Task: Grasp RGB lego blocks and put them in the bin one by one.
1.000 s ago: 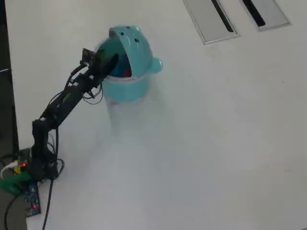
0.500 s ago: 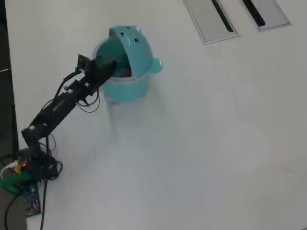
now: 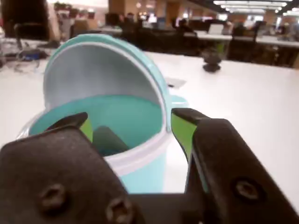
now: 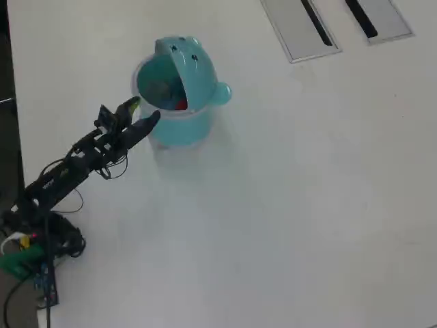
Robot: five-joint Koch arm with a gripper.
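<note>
The tool, jaws spread and empty, hangs just outside the rim of the bin on the table. A red block lies inside. Advisable next: retreat clear of the raised flap without nudging the bin.

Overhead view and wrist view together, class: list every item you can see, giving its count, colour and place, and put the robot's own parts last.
bin: one, light teal, on the white table upper left in the overhead view; raised flap with small dark dots, knob on its right.
red lego block: one, red, inside the bin; other blocks cannot be made out.
recessed panels: two, grey with dark slots, top edge of the overhead view.
circuit board: one, blue, beside the arm's base.
arm: one, black, lower left.
gripper: one, black with yellow-green pads, open, empty, beside the bin rim.
</note>
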